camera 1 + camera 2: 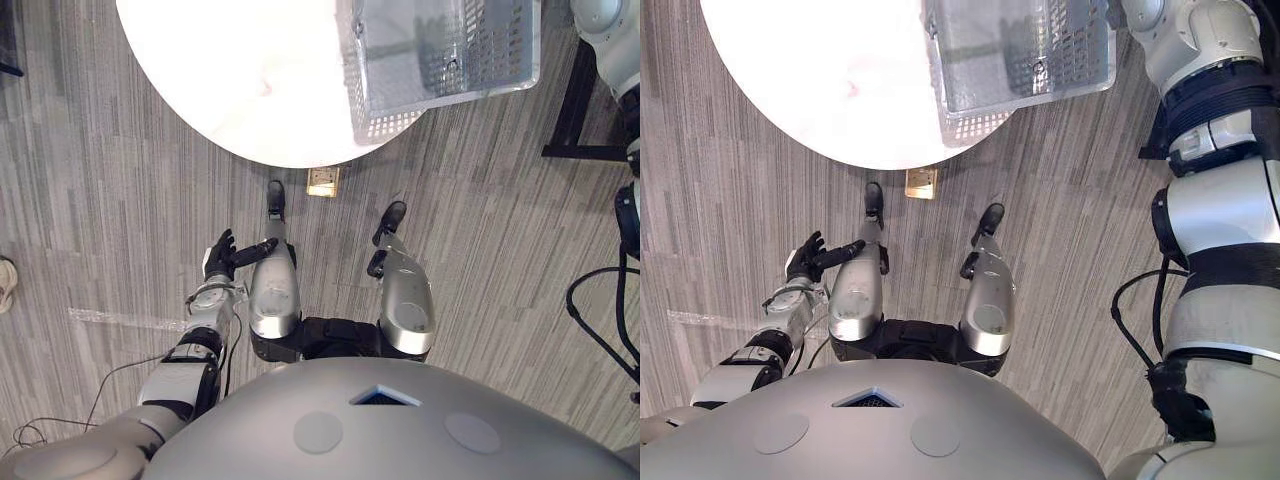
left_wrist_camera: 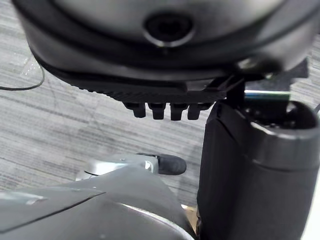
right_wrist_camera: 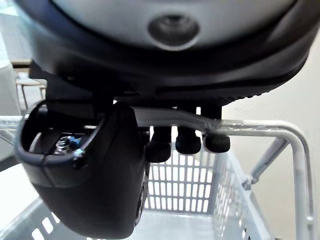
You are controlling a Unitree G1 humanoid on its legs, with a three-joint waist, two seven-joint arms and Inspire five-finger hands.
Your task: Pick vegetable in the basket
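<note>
The left hand (image 1: 222,255) hangs low beside the robot over the grey striped carpet (image 1: 110,190), fingers loosely spread and holding nothing. At the left edge of the carpet a person's shoe (image 1: 5,282) is cut off. Farther out, a small tan floor plate (image 1: 322,182) lies just beside the rim of the round white table (image 1: 220,90). There is open carpet on either side of the plate.

The slotted plastic basket (image 1: 385,115) stands on the table's right side, one corner past the rim. What lies inside it cannot be made out. In the right wrist view, the right hand (image 3: 95,185) has its fingers (image 3: 188,142) curled over the basket handle (image 3: 245,131). A black furniture leg (image 1: 580,110) stands right of the table.
</note>
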